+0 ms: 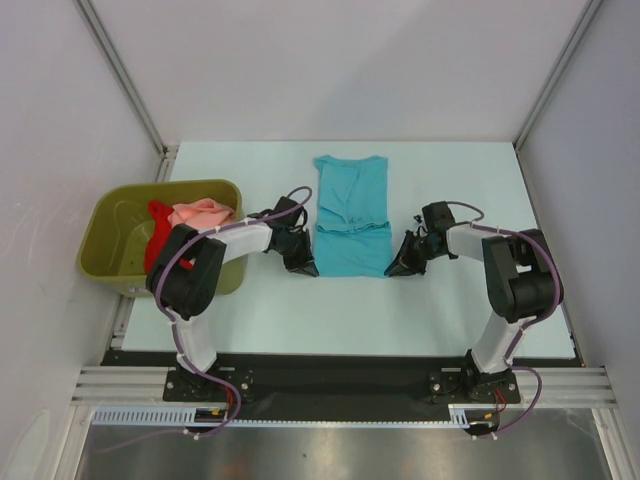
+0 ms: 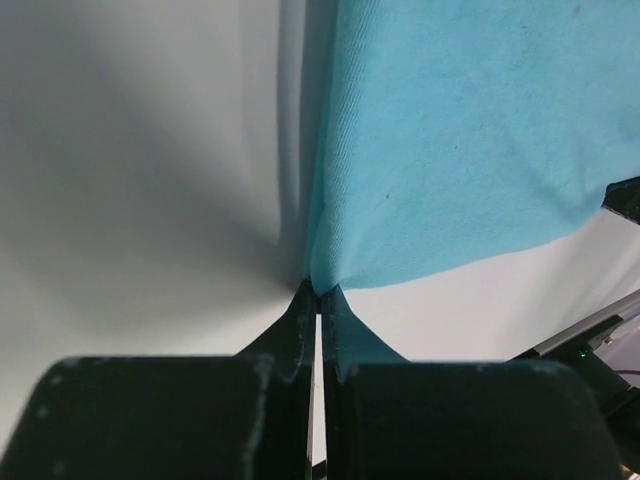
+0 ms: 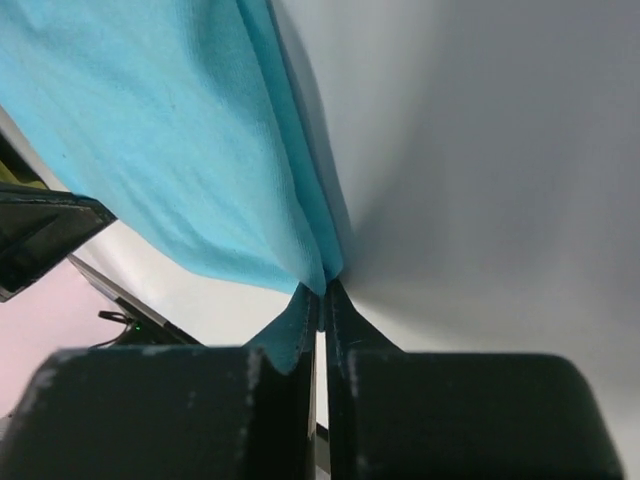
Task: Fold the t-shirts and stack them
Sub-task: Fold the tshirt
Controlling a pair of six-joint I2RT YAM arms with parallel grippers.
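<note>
Turquoise-blue short-sleeved cloth t-shirt (image 1: 350, 215) lies at the middle of the worktop (image 1: 250, 300), its near hem corners clamped by the left hand (image 2: 318, 292) and right hand (image 3: 325, 288). Both should draw the shirt toward the table's near edge, then let go. How many layers each holds is unclear. At left, an olive-green plastic tub (image 1: 120, 232) holds a salmon-pink t-shirt (image 1: 200, 213) and a red t-shirt (image 1: 157, 212).

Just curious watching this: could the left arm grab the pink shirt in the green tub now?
Probably not yet: the left gripper is shut on a corner of the turquoise shirt. The pink shirt lies uncovered in the tub beside that arm, so likely reachable once it lets go.
</note>
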